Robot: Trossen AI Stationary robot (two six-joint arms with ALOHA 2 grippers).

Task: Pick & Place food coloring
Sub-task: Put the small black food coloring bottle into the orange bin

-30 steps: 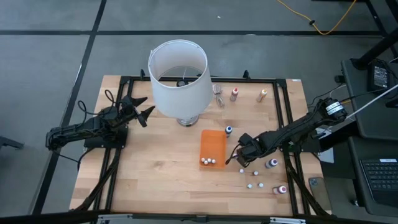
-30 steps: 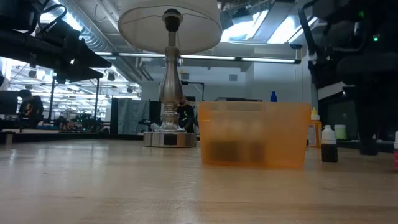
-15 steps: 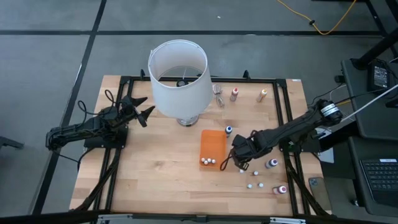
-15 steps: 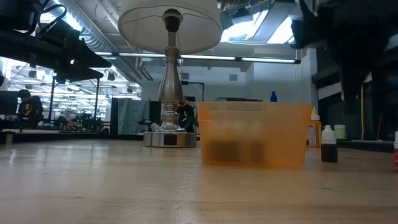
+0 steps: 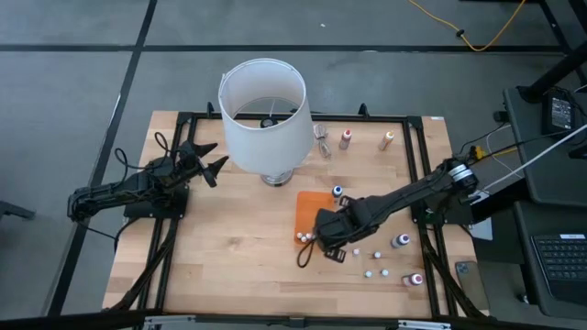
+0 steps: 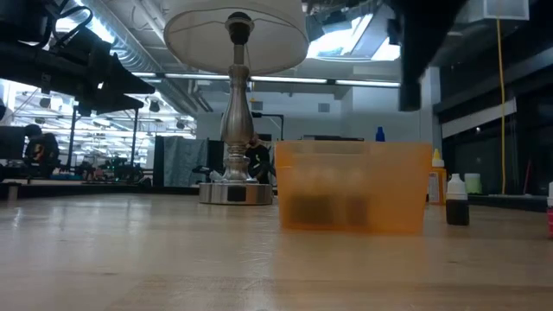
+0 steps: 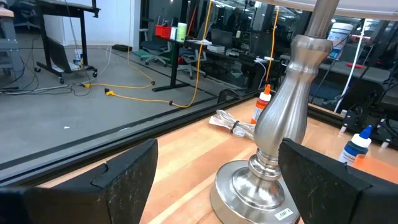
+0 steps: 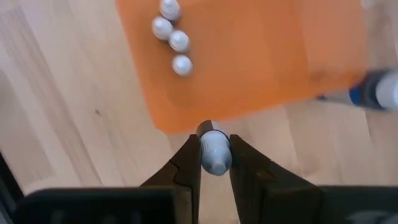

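High view: orange tray sits on the wooden table, just in front of the lamp. Right gripper hangs over the tray's near edge, its arm reaching in from the table's right side. Four white-capped bottles lie in the tray's near end, partly under the gripper. Blue-capped bottle stands just off the tray's far right corner. Loose food coloring is scattered right of the tray, with a purple bottle and a pink-red one farther right. Two more bottles, red and orange, stand at the far edge, right of the lamp. Left gripper waits left of the lamp, well apart from the tray, fingers spread.

Low view: tray in the middle, lamp base behind to its left. Dark bottle with white cap right of the tray. A dark arm part hangs above the tray's right end; can't tell which part.

Left wrist view: own fingers wide apart, nothing between them, lamp base ahead. Orange-tipped bottle and blue-tipped bottle beyond it.

Right wrist view: right gripper clamped on a small white-capped bottle, above bare wood just outside the tray's edge. Four white caps lie inside the tray. Blue bottle just beside the tray.
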